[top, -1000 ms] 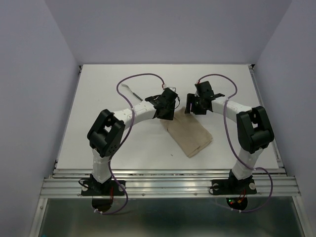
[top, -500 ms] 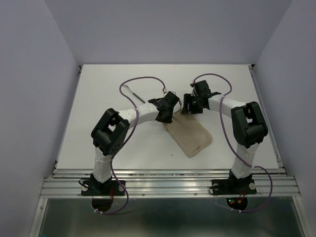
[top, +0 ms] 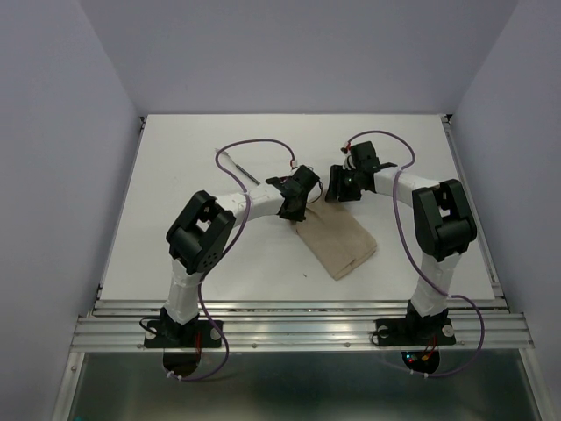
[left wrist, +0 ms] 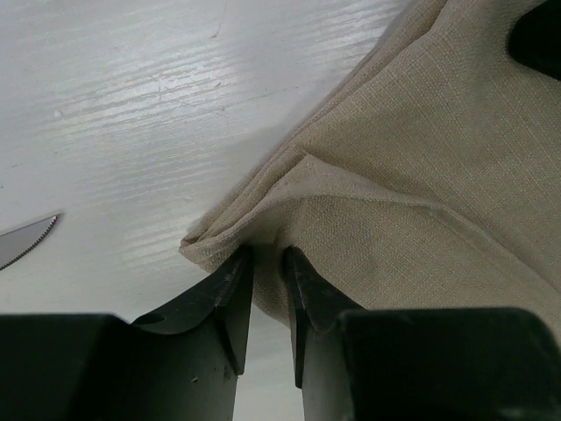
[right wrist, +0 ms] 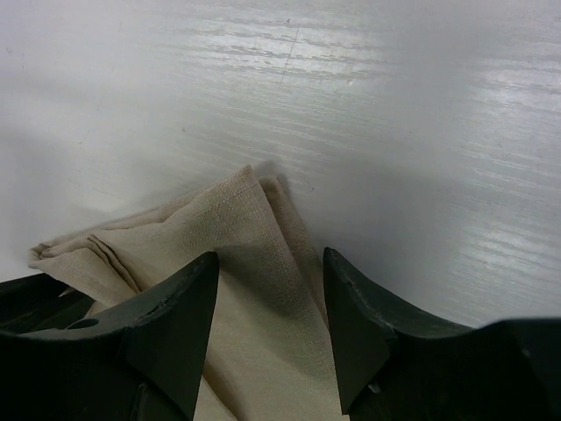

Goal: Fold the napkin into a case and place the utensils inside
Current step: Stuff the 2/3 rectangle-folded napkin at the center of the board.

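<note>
Left gripper (left wrist: 266, 263) has its jaws standing narrow, with a fold of the napkin's (left wrist: 421, 175) far-left corner lying between them, not yet pinched. Over at the other far corner, the right gripper (right wrist: 269, 257) hangs with jaws wide, one finger on each side of the cloth tip, gripping nothing.

So where are we? The napkin lies as a layered oblong, slanting across the middle of the bench (top: 175, 228), and the stacked edges at both far corners say some folding is done. Whether those layers make a proper pocket, I cannot tell from here. Nothing is tucked in. A knife (top: 238, 166), the only cutlery I can pick out, lies on the bare bench well apart from the napkin, off beyond its far-left corner. My read: the fold needs finishing or opening up, and the loading is all still ahead.

Room to move? Plenty around most of the napkin. Open bench stretches beyond it and out to either side, with the bench's front edge close to the cloth's near corner. The tight spot is right at the napkin's far end, where both grippers sit near each other. Purple cables (top: 254, 145) arch over the bench beyond the napkin, one of them near the knife, so a reach that way could snag
</note>
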Tool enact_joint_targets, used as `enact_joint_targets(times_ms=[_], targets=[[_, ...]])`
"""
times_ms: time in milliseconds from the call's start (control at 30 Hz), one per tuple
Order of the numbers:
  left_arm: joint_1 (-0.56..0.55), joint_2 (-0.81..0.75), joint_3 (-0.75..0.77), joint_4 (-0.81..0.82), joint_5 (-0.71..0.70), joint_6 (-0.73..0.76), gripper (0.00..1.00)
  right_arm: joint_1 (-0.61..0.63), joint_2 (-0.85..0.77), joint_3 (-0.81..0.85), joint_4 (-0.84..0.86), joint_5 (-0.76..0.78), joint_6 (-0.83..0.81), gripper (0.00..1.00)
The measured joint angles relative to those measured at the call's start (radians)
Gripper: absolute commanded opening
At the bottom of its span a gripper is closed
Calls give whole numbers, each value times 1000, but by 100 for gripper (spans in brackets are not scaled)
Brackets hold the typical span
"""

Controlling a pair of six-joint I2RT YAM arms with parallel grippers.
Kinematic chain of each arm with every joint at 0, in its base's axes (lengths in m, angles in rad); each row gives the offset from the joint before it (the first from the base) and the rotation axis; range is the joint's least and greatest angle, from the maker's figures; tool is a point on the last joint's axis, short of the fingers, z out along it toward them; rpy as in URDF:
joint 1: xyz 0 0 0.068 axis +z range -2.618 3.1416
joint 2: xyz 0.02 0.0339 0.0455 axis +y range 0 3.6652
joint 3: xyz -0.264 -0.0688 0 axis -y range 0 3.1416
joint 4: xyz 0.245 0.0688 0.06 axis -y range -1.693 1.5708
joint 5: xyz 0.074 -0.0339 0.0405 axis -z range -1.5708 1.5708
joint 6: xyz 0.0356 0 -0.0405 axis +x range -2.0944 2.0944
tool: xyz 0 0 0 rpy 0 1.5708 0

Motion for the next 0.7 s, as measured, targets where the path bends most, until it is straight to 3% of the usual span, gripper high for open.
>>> enact_joint_targets(times_ms=[467, 700], targets=[[0, 1, 0, 8, 7, 3, 35, 0, 0, -2, 6, -12, 0, 56], [0, 1, 0, 10, 9, 2, 25, 0, 0, -3, 7, -13, 0, 57]])
